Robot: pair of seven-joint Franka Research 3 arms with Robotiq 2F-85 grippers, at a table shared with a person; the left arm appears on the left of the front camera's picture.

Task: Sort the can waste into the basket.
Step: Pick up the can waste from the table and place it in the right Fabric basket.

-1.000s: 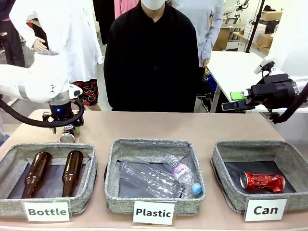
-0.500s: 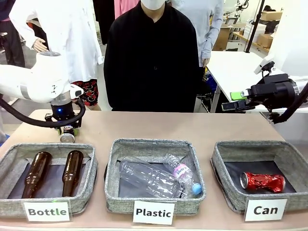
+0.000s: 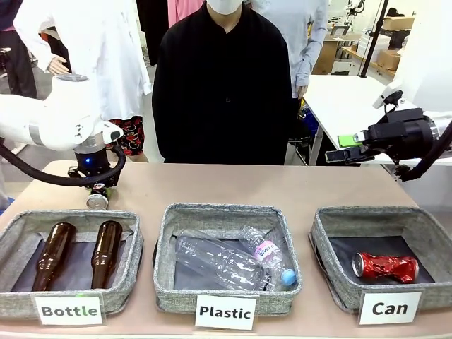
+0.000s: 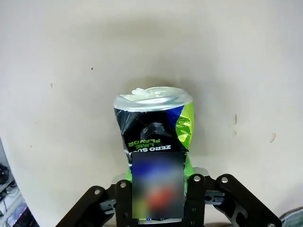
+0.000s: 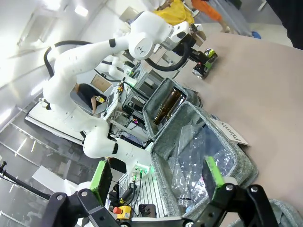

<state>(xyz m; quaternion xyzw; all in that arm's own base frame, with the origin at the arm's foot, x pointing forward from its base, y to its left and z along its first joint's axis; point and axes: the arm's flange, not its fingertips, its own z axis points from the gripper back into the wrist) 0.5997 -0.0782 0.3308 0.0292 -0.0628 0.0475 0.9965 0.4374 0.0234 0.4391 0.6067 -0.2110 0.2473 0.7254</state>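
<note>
Pinching the dark crushed can (image 4: 154, 135) across its dented middle, our left gripper (image 4: 158, 189) grips something light, thin-walled, slippery; right gripper (image 5: 158, 182) spread, idle.

Near the tabletop's (image 3: 282, 187) front left corner sits the grey bin labelled "Bottle" (image 3: 67, 263), two brown glass bottles (image 3: 78, 254) lying side by side in it. At the front edge's middle, the "Plastic" bin (image 3: 226, 256) holds crumpled clear plastic bottles (image 3: 233, 261). A person in black (image 3: 222, 85) stands at the far edge.
</note>
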